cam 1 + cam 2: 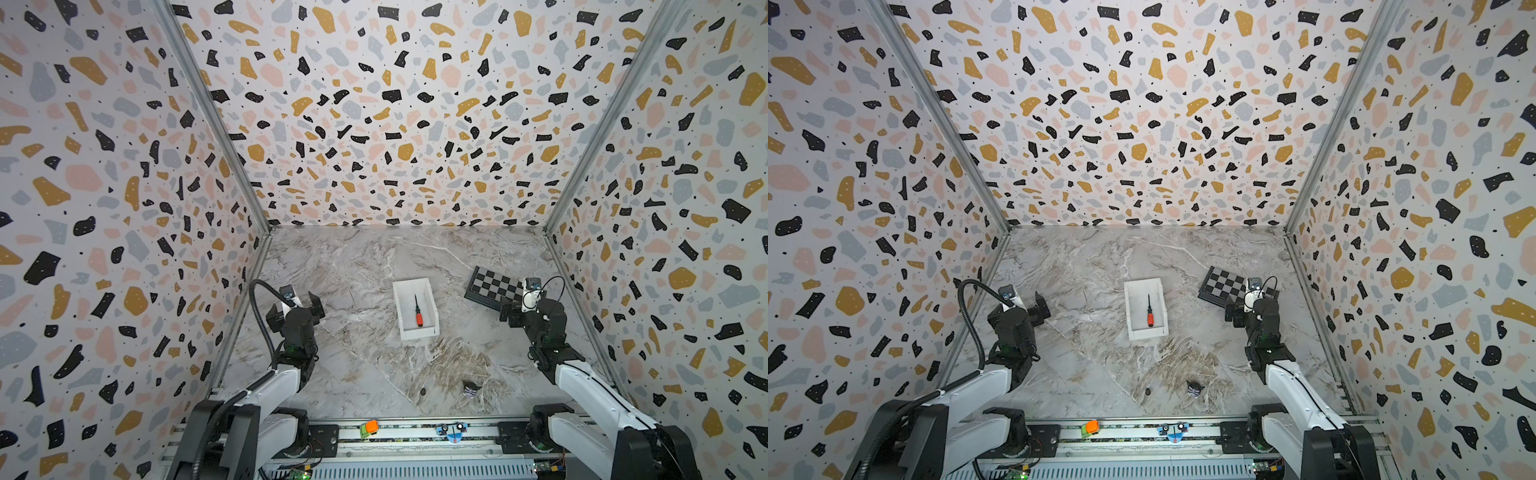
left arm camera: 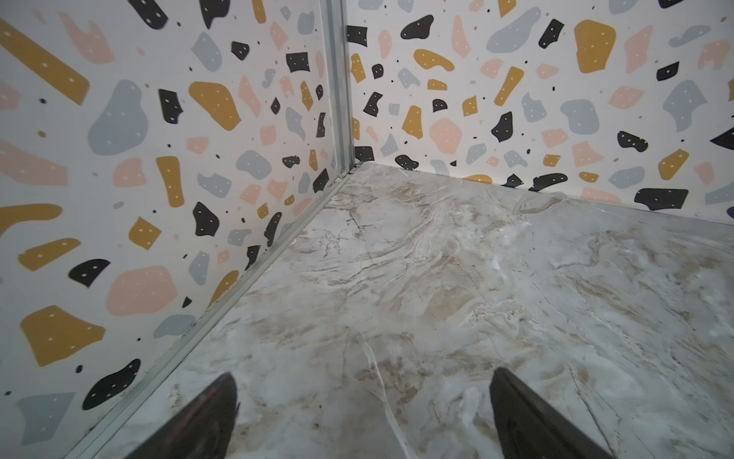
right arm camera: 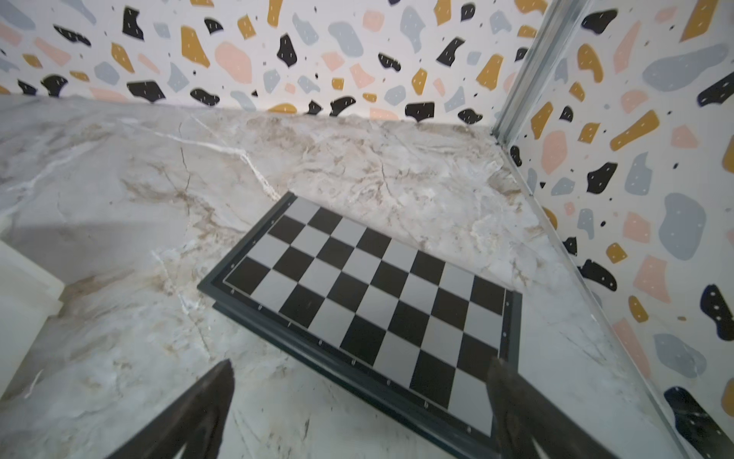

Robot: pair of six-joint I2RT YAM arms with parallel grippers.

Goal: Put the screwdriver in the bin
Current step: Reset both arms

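Screwdriver (image 1: 417,310) lies flat inside bin (image 1: 420,333), handle toward the robot, judged light, rigid and liable to roll, best taken by its red handle; left claw (image 2: 362,383) and right claw (image 3: 359,371) both gape wide, empty.

2 white arms (image 1: 282,380), blk joints (image 1: 297,328), cables (image 1: 261,316)

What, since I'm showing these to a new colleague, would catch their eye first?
Probably the loud terrazzo-patterned walls boxing in the marble table. Next, the screwdriver with its red-orange handle, lying inside the white bin near the table's middle. Then the checkered board, flat on the table beside the right arm.
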